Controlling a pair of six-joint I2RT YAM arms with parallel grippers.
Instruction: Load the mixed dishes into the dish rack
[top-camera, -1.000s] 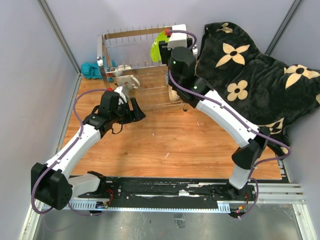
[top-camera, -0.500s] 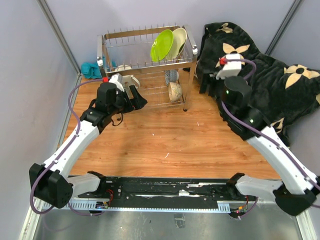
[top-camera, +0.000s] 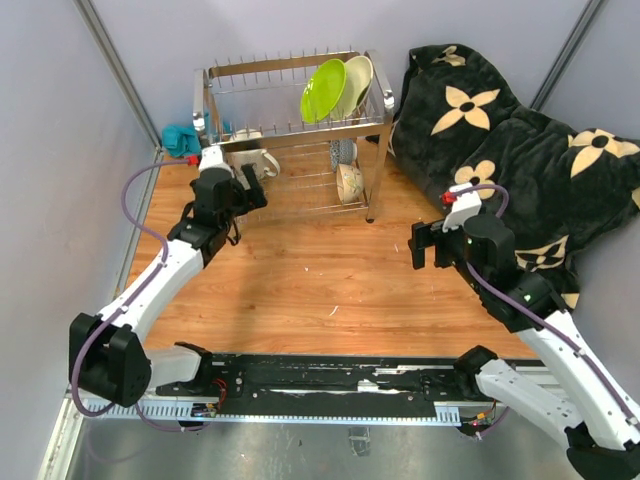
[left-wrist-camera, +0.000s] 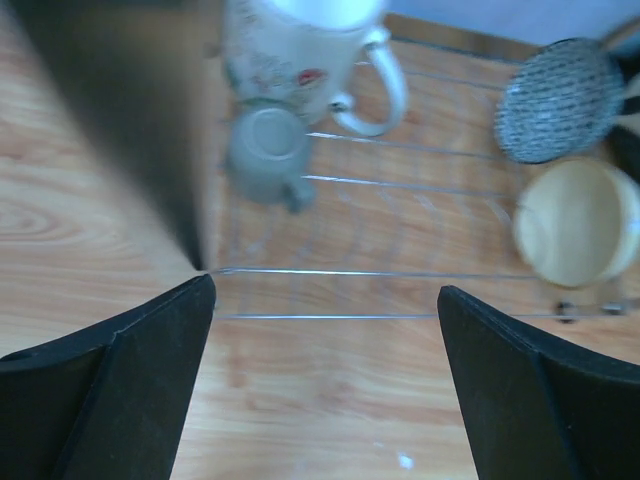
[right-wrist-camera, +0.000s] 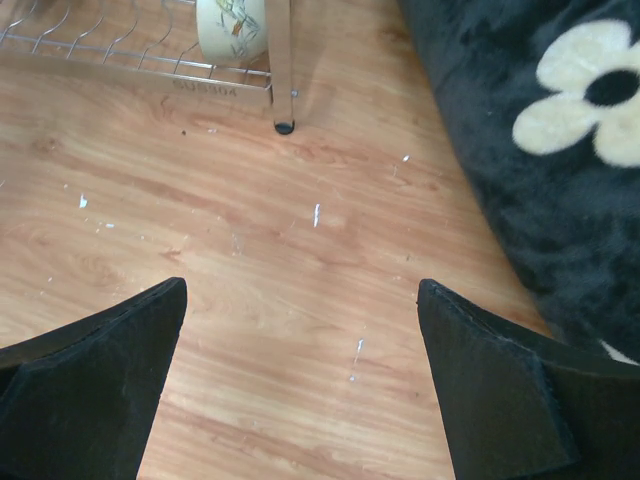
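Jaws on my left gripper stand wide with nothing between them. The small grey mug and white mug sit just ahead on the lower tier of the dish rack. My right gripper, equally wide and empty, hangs over the wooden table, well apart from the rack. My left arm is nearer.

- Bare wooden desk lies open before the two-tier chrome wire dish rack.
- Its shiny tubular leg stands at the near corner.
- A black flower-patterned plush blanket crowds the right side.
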